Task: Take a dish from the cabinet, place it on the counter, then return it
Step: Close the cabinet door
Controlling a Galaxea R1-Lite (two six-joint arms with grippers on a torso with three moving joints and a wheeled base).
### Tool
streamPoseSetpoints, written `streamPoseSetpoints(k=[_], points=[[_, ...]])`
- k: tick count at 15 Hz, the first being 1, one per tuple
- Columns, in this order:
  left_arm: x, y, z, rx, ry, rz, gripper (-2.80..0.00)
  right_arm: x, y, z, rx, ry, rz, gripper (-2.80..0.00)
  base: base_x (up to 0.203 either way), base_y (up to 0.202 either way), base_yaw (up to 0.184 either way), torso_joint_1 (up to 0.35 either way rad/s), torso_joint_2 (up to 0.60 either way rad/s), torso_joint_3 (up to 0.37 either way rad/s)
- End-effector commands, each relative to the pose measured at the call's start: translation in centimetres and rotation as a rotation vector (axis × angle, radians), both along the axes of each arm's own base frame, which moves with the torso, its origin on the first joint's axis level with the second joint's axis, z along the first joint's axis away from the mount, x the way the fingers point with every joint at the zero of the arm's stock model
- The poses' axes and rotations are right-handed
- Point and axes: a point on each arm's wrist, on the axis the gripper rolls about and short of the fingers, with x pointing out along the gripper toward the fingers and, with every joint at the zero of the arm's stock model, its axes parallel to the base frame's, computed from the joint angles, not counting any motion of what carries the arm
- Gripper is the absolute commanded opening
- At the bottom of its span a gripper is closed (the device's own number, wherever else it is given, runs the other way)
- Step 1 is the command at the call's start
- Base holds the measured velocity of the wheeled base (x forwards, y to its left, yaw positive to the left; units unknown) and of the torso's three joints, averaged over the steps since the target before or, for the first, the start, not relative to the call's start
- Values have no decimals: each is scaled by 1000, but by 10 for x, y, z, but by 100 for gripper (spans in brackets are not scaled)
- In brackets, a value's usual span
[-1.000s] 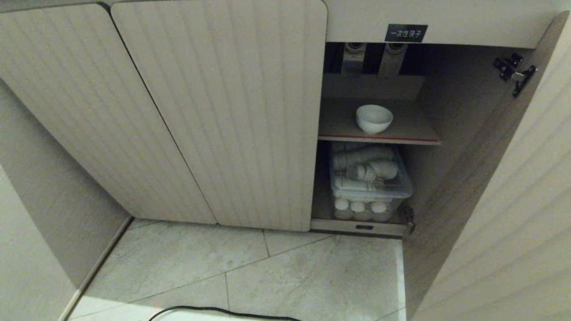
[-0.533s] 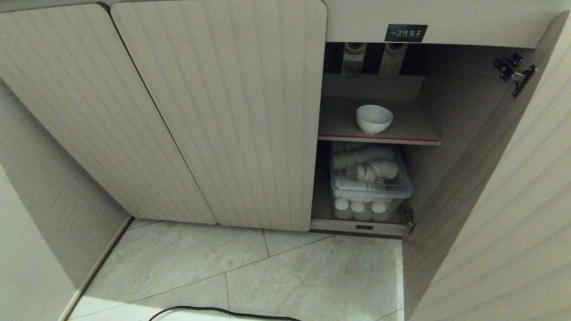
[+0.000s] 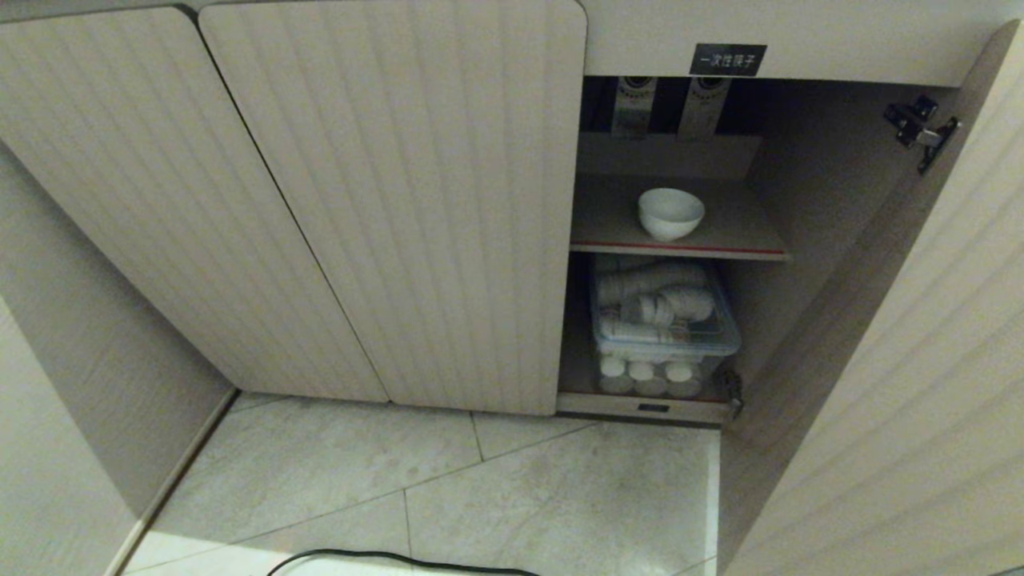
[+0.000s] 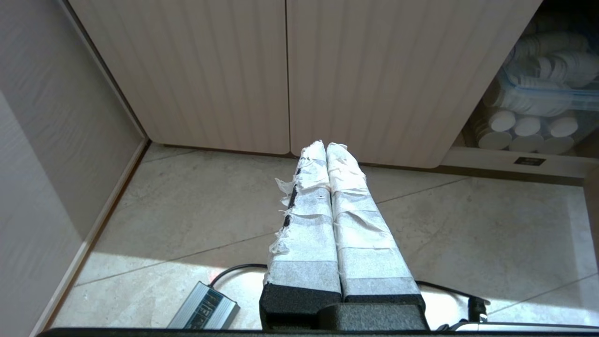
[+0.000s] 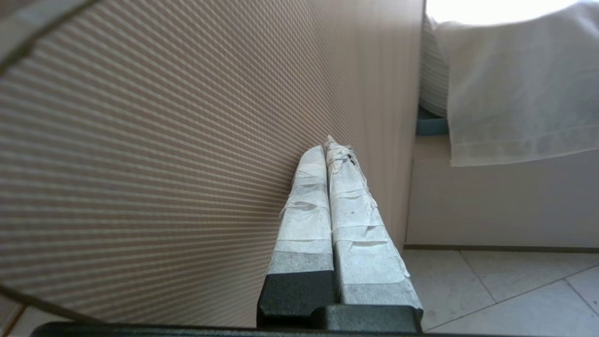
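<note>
I have both arms out of my head camera. My left gripper (image 4: pixel 326 146) points forward and down, its taped fingers (image 4: pixel 306 220) pressed together, holding nothing. My right gripper (image 5: pixel 326 146) is likewise closed and empty, fingertips touching.

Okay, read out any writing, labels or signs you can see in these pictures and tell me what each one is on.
"一次性筷子": white characters on the small black label, fixed to the beige cabinet front above the open compartment.
Two hanging packets behind the label carry dark round printed marks, too small to read.
A small dark plate on the cabinet's bottom rail: too small to read.
The grey power brick on the floor: no legible print.
Right wrist view: no text.
</note>
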Motion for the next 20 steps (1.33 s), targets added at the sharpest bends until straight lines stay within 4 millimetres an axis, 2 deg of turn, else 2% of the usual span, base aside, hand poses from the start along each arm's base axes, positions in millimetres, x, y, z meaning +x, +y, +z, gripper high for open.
streamPoseSetpoints(k=[1,8,14,20], points=[[0,0,0,-1,-1,1,-280,10,4,-1,-5,39,-3,-280,0,0,0,0,0,0],[0,0,0,-1,-1,1,-280,26,13,6,-26,76,43,-280,0,0,0,0,0,0],[0,0,0,-1,-2,0,-280,27,15,14,-12,40,143,-280,0,0,0,0,0,0],[0,0,0,-1,-1,1,-280,36,21,13,-27,70,189,-280,0,0,0,0,0,0]])
